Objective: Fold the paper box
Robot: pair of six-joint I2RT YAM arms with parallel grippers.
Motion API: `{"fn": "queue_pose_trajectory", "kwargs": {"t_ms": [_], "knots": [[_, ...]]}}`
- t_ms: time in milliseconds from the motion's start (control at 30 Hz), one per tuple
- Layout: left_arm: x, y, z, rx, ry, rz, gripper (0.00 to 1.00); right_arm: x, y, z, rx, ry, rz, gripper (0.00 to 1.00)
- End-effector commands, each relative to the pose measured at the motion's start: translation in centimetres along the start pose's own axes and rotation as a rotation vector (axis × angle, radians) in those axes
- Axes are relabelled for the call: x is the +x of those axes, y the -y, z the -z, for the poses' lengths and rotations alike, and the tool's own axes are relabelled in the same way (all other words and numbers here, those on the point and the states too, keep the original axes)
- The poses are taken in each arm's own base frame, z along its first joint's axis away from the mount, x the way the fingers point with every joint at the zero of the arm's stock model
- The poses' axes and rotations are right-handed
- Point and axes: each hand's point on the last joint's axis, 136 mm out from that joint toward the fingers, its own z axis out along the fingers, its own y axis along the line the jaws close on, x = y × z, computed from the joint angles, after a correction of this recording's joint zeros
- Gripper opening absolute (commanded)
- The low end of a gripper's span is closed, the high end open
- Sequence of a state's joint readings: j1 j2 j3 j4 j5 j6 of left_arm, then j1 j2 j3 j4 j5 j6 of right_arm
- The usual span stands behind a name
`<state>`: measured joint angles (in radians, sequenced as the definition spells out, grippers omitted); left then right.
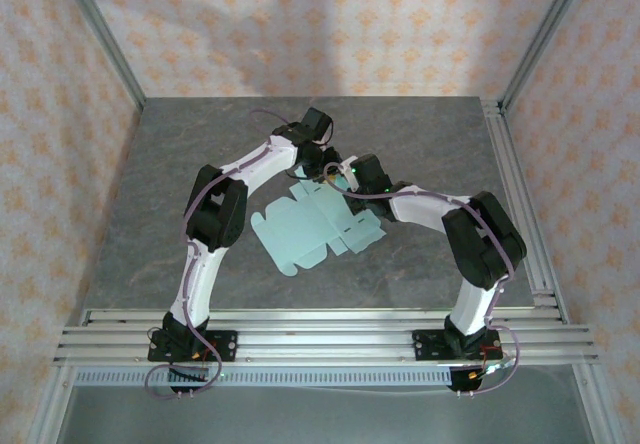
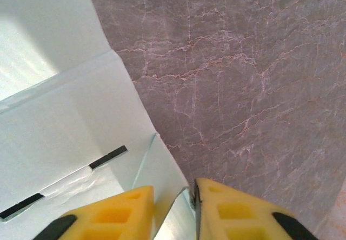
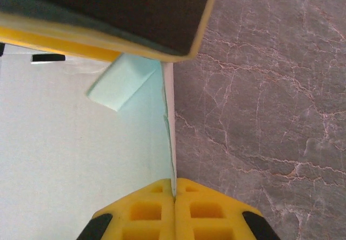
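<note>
Paper box (image 1: 310, 232): flat die-cut sheet, mid-bench, far edge under both wrists.

Right end effector (image 3: 174, 192): fingers pinched together on thin card edge.

Left end effector (image 2: 174, 201): fingers slightly apart, astride raised flap; no firm clamp seen.

Judgement: fold along the scored crease. Right anchors, left sweeps the flap over slowly. Avoid tugging, since thin card creases and slides.

Bench (image 2: 259, 88): grey veined stone look, smooth, probably low grip. Patterned wallpaper (image 1: 330, 24) and aluminium rails (image 1: 320, 329) surround it.

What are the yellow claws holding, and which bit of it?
The right claw pinches the pale mint-blue card sheet by its edge. The left claw straddles another raised edge of it, jaws apart, not gripping.
</note>
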<state>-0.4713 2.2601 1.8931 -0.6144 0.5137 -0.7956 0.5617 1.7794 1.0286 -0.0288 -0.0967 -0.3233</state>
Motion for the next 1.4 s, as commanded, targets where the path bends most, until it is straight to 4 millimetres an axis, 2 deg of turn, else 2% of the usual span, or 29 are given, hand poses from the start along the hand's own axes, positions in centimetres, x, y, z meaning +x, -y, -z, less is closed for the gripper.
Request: {"fn": "queue_pose_trajectory", "kwargs": {"t_ms": [0,100,167,200,300,333,533,700,900,1000,1233,1367], "knots": [[0.1,2.9,0.3,0.077,0.016,-0.025,0.18,-1.8,-1.5,0.3,-0.043,0.042,0.067,0.0],[0.3,3.2,0.2,0.087,0.009,-0.03,0.08,-1.8,-1.4,0.3,-0.039,0.043,0.066,0.0],[0.3,3.3,0.3,0.089,0.01,-0.034,0.09,-2.0,-1.3,0.3,-0.029,0.046,0.065,0.0],[0.2,3.2,0.5,0.089,0.014,-0.039,0.11,-2.0,-1.2,0.3,-0.023,0.044,0.064,0.0],[-0.1,3.4,1.6,0.086,0.055,-0.065,0.32,-2.1,-0.6,0.4,0.004,0.047,0.061,0.0],[-0.2,3.5,2.2,0.086,0.071,-0.078,0.35,-2.1,-0.5,0.5,0.01,0.047,0.059,0.0],[-0.3,3.4,7.1,0.059,0.181,-0.179,0.59,-2.3,0.1,0.7,0.004,0.055,0.037,0.0],[-0.8,1.0,11.4,0.055,0.298,-0.2,0.72,-2.2,0.4,1.0,-0.002,0.059,0.031,0.0],[-2.0,-5.1,12.3,0.012,0.304,-0.175,0.86,-2.1,0.6,1.5,-0.029,0.062,0.016,0.0],[-2.1,-6.7,12.6,0.001,0.309,-0.175,0.93,-2.1,0.9,1.7,-0.019,0.062,0.013,0.0],[-3.5,-9.7,12.9,-0.022,0.385,-0.231,0.91,-2.2,0.9,2.8,-0.074,0.069,0.002,0.0],[-3.2,-9.1,12.2,0.031,0.372,-0.322,0.89,-2.2,0.1,3.6,-0.154,0.073,-0.001,0.0]]}}
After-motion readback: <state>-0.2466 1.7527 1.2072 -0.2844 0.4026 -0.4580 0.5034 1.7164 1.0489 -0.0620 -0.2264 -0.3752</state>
